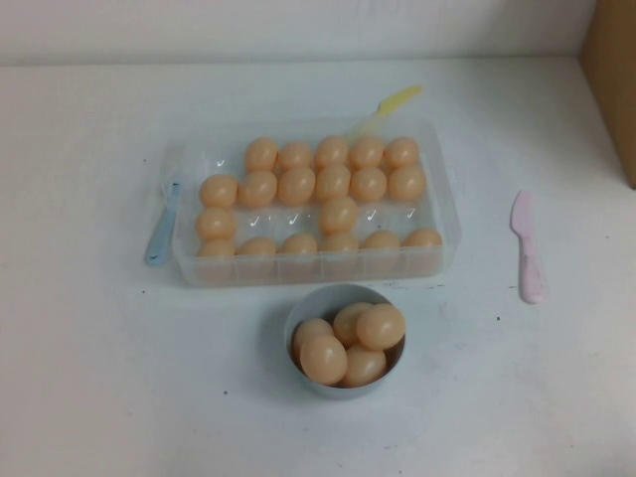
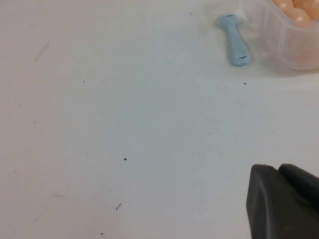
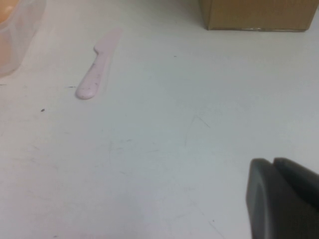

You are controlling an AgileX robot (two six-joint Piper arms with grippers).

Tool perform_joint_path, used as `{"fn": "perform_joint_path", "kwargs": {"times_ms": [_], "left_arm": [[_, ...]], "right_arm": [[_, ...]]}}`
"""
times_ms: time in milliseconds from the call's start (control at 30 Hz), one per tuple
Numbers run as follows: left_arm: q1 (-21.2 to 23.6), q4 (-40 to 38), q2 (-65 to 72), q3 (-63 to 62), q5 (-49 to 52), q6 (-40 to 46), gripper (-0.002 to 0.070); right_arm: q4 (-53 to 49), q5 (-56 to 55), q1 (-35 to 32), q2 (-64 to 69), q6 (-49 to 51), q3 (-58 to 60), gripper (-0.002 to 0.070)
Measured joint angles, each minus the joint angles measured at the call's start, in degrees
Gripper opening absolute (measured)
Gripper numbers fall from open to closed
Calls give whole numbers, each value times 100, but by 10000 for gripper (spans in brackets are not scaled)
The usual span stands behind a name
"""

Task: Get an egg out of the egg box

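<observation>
The clear plastic egg box (image 1: 316,266) lies in the middle of the table and holds several peach-orange eggs (image 1: 338,214), with some cells bare. Neither arm shows in the high view. My left gripper (image 2: 279,172) is shut and empty over bare table, well away from the box corner (image 2: 281,37), where an egg (image 2: 299,16) shows. My right gripper (image 3: 274,164) is shut and empty over bare table to the right of the box, whose corner (image 3: 15,35) shows at the edge of the right wrist view.
A grey-blue bowl (image 1: 298,320) with several eggs (image 1: 381,326) stands in front of the box. A blue utensil (image 1: 164,229) lies at the box's left, a yellow one (image 1: 393,102) behind it, a pink knife (image 1: 528,248) to its right. A cardboard box (image 1: 611,79) stands far right.
</observation>
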Motion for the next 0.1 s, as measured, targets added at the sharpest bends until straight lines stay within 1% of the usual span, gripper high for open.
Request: {"fn": "perform_joint_path", "kwargs": {"times_ms": [100], "left_arm": [[0,0,0,0,0,0,-4]], "right_arm": [[0,0,0,0,0,0,-18]]}}
